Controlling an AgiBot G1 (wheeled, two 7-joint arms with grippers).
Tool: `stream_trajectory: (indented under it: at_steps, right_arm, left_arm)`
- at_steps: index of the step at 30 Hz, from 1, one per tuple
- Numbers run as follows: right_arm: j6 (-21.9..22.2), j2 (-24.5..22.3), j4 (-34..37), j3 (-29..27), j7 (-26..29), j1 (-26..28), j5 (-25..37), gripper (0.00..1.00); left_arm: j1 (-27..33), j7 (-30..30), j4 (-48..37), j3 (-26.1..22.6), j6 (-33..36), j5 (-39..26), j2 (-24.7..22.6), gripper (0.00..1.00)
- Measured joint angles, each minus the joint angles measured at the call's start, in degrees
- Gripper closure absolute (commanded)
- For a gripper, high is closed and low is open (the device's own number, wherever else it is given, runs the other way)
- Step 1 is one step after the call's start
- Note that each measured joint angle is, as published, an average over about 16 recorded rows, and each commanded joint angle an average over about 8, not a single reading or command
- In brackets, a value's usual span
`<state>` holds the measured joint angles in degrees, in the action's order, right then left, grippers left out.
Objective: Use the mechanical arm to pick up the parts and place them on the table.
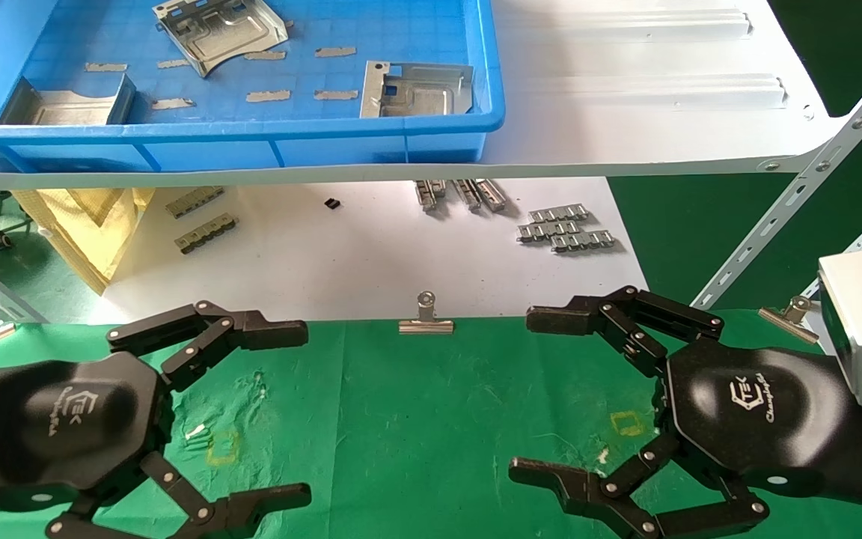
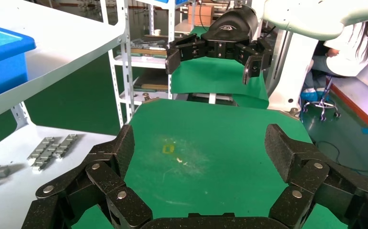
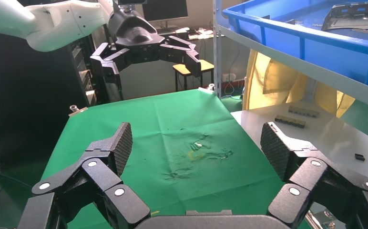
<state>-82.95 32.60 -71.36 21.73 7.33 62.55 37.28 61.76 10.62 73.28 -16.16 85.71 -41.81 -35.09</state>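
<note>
green table (image 1: 416,419) under both grippers, left (image 1: 292,412), right (image 1: 532,393), spread wide; 3 parts (image 1: 416,90) in tray, well apart.

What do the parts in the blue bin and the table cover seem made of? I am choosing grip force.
The parts look like bare stamped sheet metal: silver-grey, dull sheen, bent-up edges. The blue bin looks like moulded plastic. The table cover looks like green cloth: matte and wrinkled.

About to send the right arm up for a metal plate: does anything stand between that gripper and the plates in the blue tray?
The open right gripper hovers over the green cloth table. The stamped silver plates lie in the blue plastic tray on the white metal shelf above; the tray's front wall and the shelf's edge stand between.
</note>
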Motion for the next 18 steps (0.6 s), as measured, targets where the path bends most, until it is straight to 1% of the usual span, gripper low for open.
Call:
stream_trajectory:
  at_steps: [18]
  right_arm:
    - [0.0,0.0,0.0,0.0,0.0,0.0,0.0,0.0]
  left_arm:
    - [0.0,0.0,0.0,0.0,0.0,0.0,0.0,0.0]
